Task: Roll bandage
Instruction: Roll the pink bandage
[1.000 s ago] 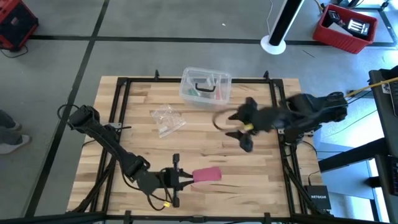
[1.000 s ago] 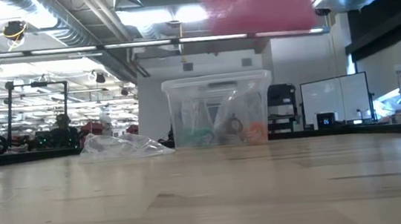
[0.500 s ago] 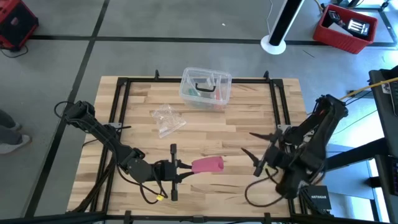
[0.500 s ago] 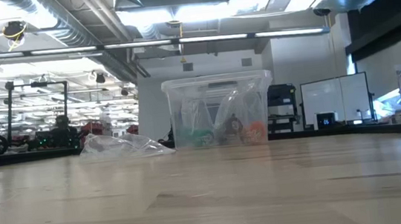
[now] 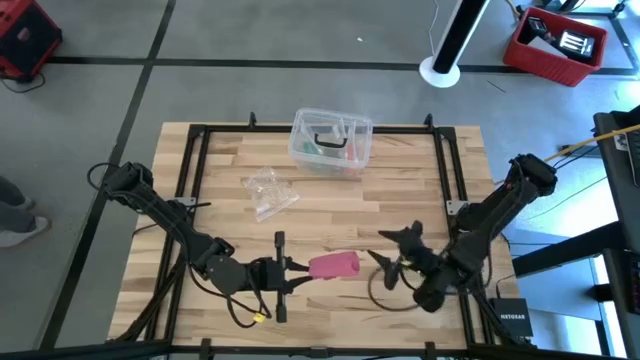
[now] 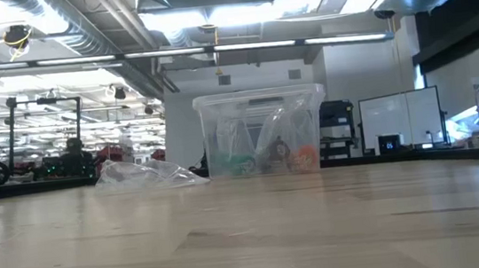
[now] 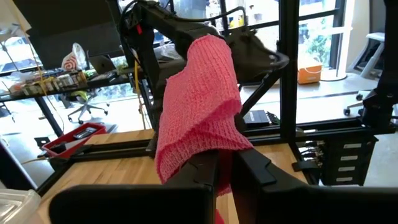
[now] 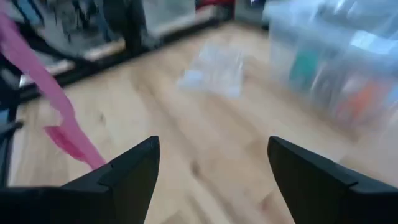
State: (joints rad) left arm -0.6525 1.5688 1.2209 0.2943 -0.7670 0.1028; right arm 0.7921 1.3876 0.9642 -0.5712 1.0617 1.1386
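Observation:
The pinkish-red bandage (image 5: pixel 335 264) is a folded soft strip held above the near middle of the table, beyond the fingertips of my left gripper (image 5: pixel 298 267). In the left wrist view the bandage (image 7: pixel 199 106) stands out past the shut fingers (image 7: pixel 227 158). My right gripper (image 5: pixel 390 248) is open and empty, to the bandage's right and pointing toward it. Its wrist view (image 8: pixel 211 162) shows the bandage (image 8: pixel 53 102) as a blurred slanting strip. The low view does not show the bandage. My left gripper pinches the bandage's folded lower part (image 7: pixel 214 152) between its two fingers, several layers together. The fingers lie about level and come from the table's left. The bandage juts out past the fingertips, bunched and slack, lifted clear of the table.
A clear plastic box (image 5: pixel 331 140) with small items stands at the table's far middle and also shows in the low view (image 6: pixel 262 132). A crumpled clear wrapper (image 5: pixel 268 192) lies left of it toward the middle. Bare wood lies between the two grippers and the box.
My right gripper has swung from the far right, beside the box, toward the near edge and then left toward the bandage, staying open. My left gripper has lifted the bandage up and a little toward the far edge; it has risen out of the low view.

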